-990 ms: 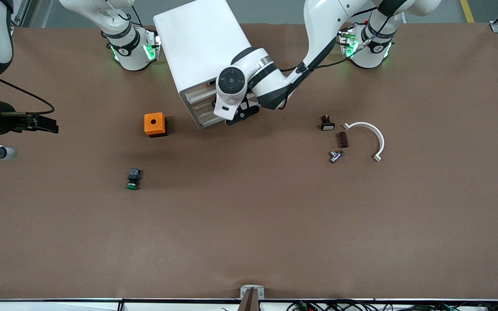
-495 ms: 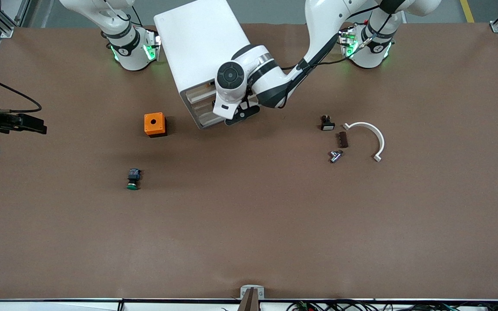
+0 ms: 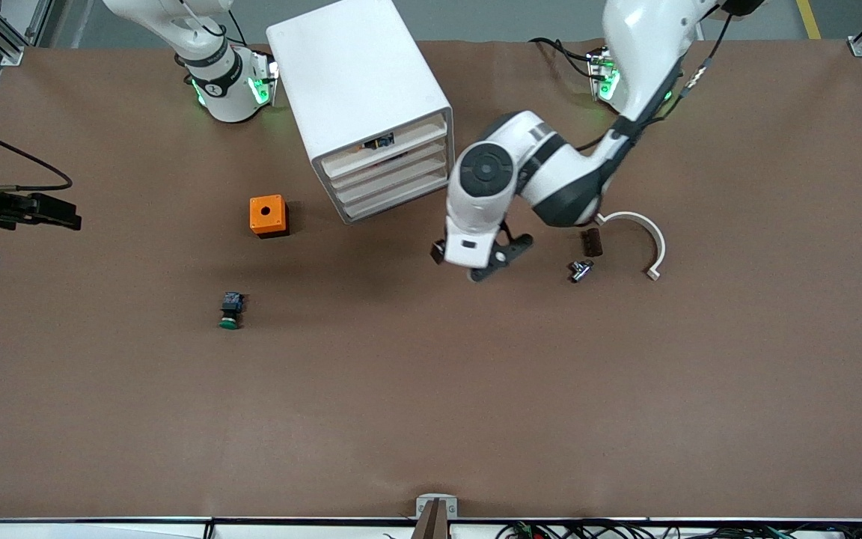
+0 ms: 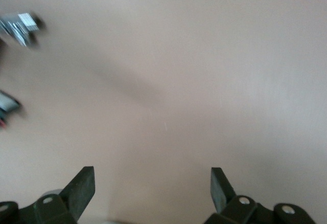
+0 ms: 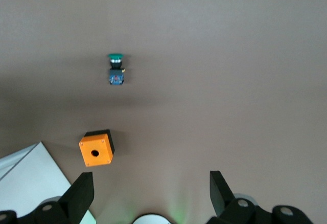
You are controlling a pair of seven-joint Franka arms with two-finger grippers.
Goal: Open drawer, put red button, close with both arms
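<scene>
The white cabinet (image 3: 360, 82) stands near the robots' bases, its four drawers (image 3: 393, 168) facing the front camera and looking pushed in. A small dark-and-blue thing (image 3: 378, 141) shows at the top drawer's front; I cannot tell what it is. A bit of red shows on the dark switch at the left edge of the left wrist view. My left gripper (image 3: 476, 262) is open and empty over bare table beside the cabinet's front; the left wrist view (image 4: 152, 175) shows only table between its fingers. My right gripper (image 3: 64, 217) is open and empty at the right arm's end of the table, and it also shows in the right wrist view (image 5: 152, 180).
An orange box (image 3: 268, 215) (image 5: 96, 150) sits beside the cabinet. A green-capped switch (image 3: 230, 311) (image 5: 116, 70) lies nearer the front camera. Toward the left arm's end lie a metal fitting (image 3: 581, 269) (image 4: 20, 27), a brown block (image 3: 591, 241) and a white curved clip (image 3: 644, 232).
My left gripper has left the cabinet's drawer front and swung out over the table toward the metal fitting, uncovering the drawers and hiding a small black switch. My right gripper drew slightly outward.
</scene>
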